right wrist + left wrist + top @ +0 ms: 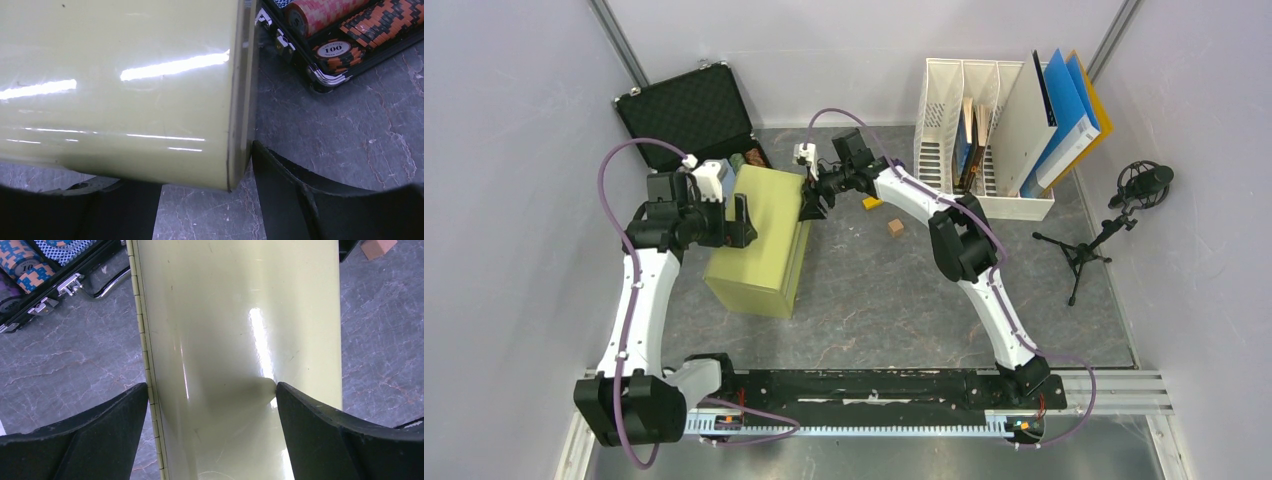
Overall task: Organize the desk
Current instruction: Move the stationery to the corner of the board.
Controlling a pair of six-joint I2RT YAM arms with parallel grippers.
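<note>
Worktop (pixel 874 300): dark grey, marbled, spans whole scene. Yellow-green drawer cabinet (pixel 759 240) stands on it left of centre, near open poker chip case (pixel 689 115) (chip stacks visible inside). Left end effector (pixel 212 390) spread wide over cabinet top, not clamped. Right end effector (pixel 206 165): fingers apart at cabinet's far corner, one finger just beside edge.

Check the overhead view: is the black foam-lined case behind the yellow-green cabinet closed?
No, the black case has its lid raised, foam lining exposed, poker chips in its base.
</note>
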